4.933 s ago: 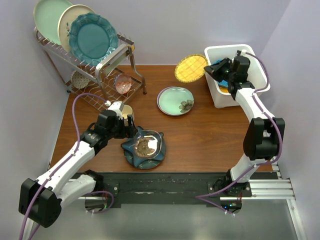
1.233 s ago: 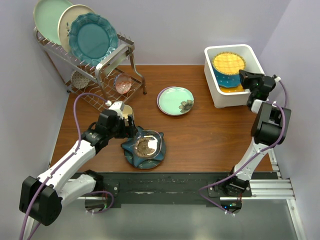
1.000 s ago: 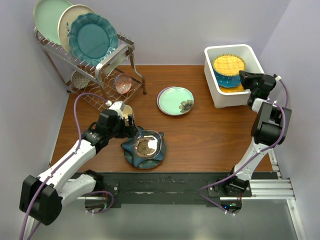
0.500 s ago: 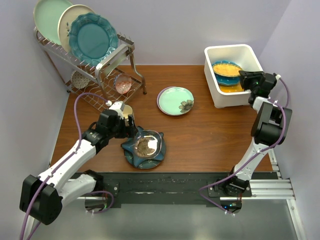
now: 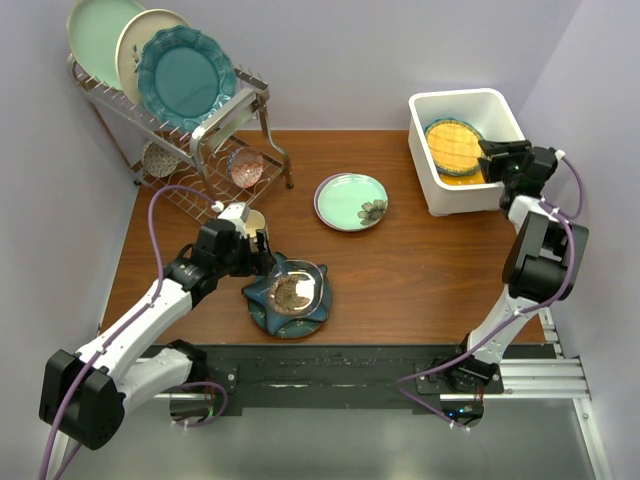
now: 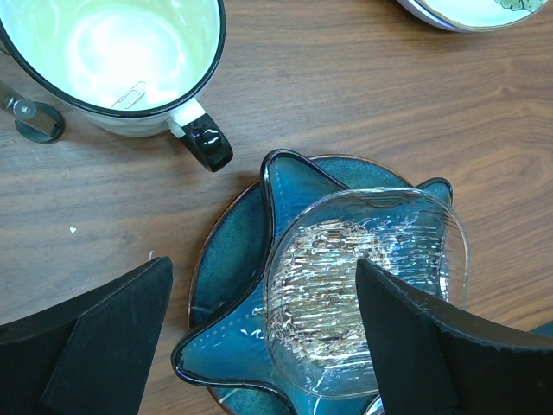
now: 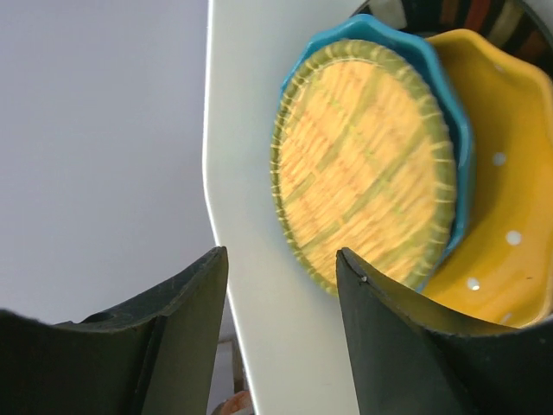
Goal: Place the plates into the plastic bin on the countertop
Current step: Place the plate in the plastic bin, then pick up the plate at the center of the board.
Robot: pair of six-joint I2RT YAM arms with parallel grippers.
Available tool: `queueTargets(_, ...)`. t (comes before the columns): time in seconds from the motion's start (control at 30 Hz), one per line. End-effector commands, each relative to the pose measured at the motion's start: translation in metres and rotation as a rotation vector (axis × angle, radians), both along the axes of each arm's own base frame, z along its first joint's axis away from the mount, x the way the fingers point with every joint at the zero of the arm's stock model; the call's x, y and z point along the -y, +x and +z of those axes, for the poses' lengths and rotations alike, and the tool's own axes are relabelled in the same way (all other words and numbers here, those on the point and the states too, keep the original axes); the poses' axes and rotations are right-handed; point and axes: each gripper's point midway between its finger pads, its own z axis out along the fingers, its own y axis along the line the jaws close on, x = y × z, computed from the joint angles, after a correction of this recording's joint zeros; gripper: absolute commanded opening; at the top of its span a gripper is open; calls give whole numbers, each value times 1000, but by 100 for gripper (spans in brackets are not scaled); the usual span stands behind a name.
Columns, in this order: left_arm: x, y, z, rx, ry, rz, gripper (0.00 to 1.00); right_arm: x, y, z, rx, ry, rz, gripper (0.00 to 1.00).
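The yellow lattice plate (image 5: 455, 147) (image 7: 367, 203) lies tilted in the white plastic bin (image 5: 462, 98) (image 7: 259, 216), on a blue scalloped plate (image 7: 462, 173) and an orange dotted one (image 7: 501, 199). My right gripper (image 5: 490, 158) (image 7: 281, 255) hangs open over the bin's right rim, holding nothing. A pale green plate (image 5: 351, 201) (image 6: 467, 9) sits mid-countertop (image 5: 400, 270). My left gripper (image 5: 262, 255) (image 6: 263, 268) is open just above a dark teal star-shaped plate (image 5: 268, 300) (image 6: 233, 259) that carries a clear glass dish (image 5: 297, 288) (image 6: 363, 285).
A cream cup (image 5: 252, 220) (image 6: 112, 60) with a black handle stands just behind the left gripper. A wire rack (image 5: 200, 130) at the back left holds upright mint, cream and teal plates. Walls close in on both sides.
The right gripper's jaws opened and let go of the yellow lattice plate, which settled in the bin on the blue plate. The left arm has not moved.
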Motion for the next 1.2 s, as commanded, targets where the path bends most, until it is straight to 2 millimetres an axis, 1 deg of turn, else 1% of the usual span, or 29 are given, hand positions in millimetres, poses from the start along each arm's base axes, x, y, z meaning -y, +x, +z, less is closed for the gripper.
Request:
queueTargets(0.0,3,5,4,25,-26,3,92,-7,-13,48,96,-28,28,57)
queueTargets(0.03,3,5,5,27,-26,4,92,-8,-15,56,112,-31,31,57)
queueTargets(0.13,3,4,5,26,-28,1,92,-12,-19,69,143,-37,46,58)
queueTargets(0.17,3,4,5,26,-27,3,92,-14,-22,77,158,-46,49,58)
queueTargets(0.23,3,4,6,32,-29,1,92,-18,-25,87,177,-55,70,58)
queueTargets(0.27,3,4,5,29,-28,3,92,-20,-28,96,192,-71,78,58)
queueTargets(0.33,3,4,6,32,-29,3,92,-24,-32,101,192,-85,96,58)
queueTargets(0.37,3,4,6,32,-29,3,92,-26,-36,108,203,-107,103,58)
queueTargets(0.47,3,4,5,31,-30,1,92,-35,-41,114,203,-135,132,58)
queueTargets(0.57,3,4,6,33,-31,0,92,-48,-44,117,200,-154,167,59)
queueTargets(0.6,3,4,6,34,-32,0,92,-59,-46,120,204,-162,186,59)
queueTargets(0.67,3,4,6,34,-31,0,92,-73,-46,121,198,-204,221,59)
queueTargets(0.7,3,4,6,34,-32,0,92,-89,-46,121,178,-212,255,59)
queueTargets(0.73,3,4,6,31,-32,-1,91,-98,-46,123,174,-231,273,59)
queueTargets(0.77,4,4,7,33,-33,-3,92,-106,-47,122,170,-270,295,59)
queueTargets(0.8,3,4,6,32,-32,-3,92,-123,-48,119,152,-279,324,59)
queueTargets(0.87,4,4,7,34,-35,-4,93,-139,-51,118,157,-316,356,60)
queueTargets(0.9,5,4,7,36,-38,-7,93,-154,-54,111,131,-323,389,60)
queueTargets(0.97,6,4,8,35,-40,-15,93,-168,-58,105,111,-366,431,60)
queueTargets(1.0,7,5,8,35,-42,-17,93,-180,-62,99,90,-369,461,60)
queueTargets(1.07,10,5,8,33,-49,-31,94,-190,-68,85,54,-386,496,60)
queueTargets(1.1,11,6,9,39,-55,-37,94,-200,-71,80,44,-392,522,60)
queueTargets(1.13,14,6,12,43,-65,-46,94,-199,-72,75,34,-413,528,60)
queueTargets(1.17,16,7,14,50,-72,-61,94,-213,-77,66,22,-416,564,60)
